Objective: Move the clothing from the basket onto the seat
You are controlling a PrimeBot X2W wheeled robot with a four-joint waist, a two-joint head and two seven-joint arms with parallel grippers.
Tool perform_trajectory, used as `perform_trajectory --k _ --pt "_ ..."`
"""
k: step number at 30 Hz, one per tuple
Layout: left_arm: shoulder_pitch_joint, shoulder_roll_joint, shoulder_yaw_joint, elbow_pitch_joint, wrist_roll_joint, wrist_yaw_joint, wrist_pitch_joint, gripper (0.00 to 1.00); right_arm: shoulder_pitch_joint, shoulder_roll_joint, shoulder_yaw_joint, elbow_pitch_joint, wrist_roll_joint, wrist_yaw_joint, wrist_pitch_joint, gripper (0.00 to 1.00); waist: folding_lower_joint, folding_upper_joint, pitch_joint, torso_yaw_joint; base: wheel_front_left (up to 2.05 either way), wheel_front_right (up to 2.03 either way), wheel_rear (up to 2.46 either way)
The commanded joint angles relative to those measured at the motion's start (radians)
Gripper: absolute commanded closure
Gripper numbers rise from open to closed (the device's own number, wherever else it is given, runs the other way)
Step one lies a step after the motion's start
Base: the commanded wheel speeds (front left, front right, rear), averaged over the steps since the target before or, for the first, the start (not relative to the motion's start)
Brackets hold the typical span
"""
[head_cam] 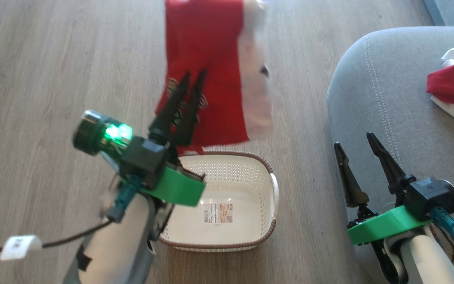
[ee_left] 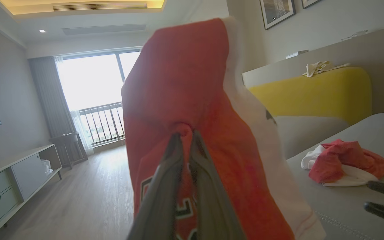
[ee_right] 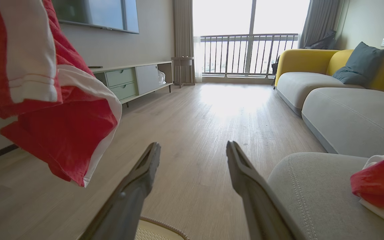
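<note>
Red clothing (head_cam: 211, 43) pinched in left hand (head_cam: 195, 72), above basket (head_cam: 265, 203).

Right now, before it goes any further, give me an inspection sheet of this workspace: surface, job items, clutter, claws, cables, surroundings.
Surface: wood-look floor; the basket stands on it beside the seat.
Job's things: red garment hangs from the left claw, held above the basket; basket holds just a label sticker; second garment, red and white, lies on the seat.
Clutter: pale cloth above the yellow sofa back.
Claws: left claw shut on the red garment; right claw open, holding nothing, by the seat's corner.
Cables: dark tagged cable trails from the left forearm.
Surroundings: TV cabinet, balcony window.
</note>
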Motion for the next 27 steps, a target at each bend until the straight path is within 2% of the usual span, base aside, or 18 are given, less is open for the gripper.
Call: perform_trajectory --k 1,5,17,27 --pt "-0.013 0.006 0.016 -0.042 0.012 -0.012 -0.005 1.0 0.0 -0.008 0.022 -0.031 0.006 0.0 -0.002 0.0 0.0001 -0.0001 -0.006 0.0 0.0 0.0 0.0" --pt "0.021 0.001 -0.034 -0.041 0.014 -0.034 -0.005 1.0 0.007 -0.01 0.023 -0.029 0.006 0.0 -0.002 0.0 0.0001 -0.0001 -0.018 -0.002 0.0 0.0 0.0" --pt "0.057 -0.01 -0.123 -0.041 0.001 -0.057 -0.005 1.0 0.02 -0.01 0.025 -0.023 0.003 0.0 -0.002 0.0 0.0001 -0.0001 -0.03 -0.005 0.0 0.0 0.0" --pt "0.064 -0.013 -0.144 -0.006 -0.007 -0.064 -0.005 1.0 0.011 -0.01 0.019 -0.027 0.003 0.0 -0.002 0.0 0.0001 -0.0001 -0.015 -0.009 0.0 0.0 0.0"
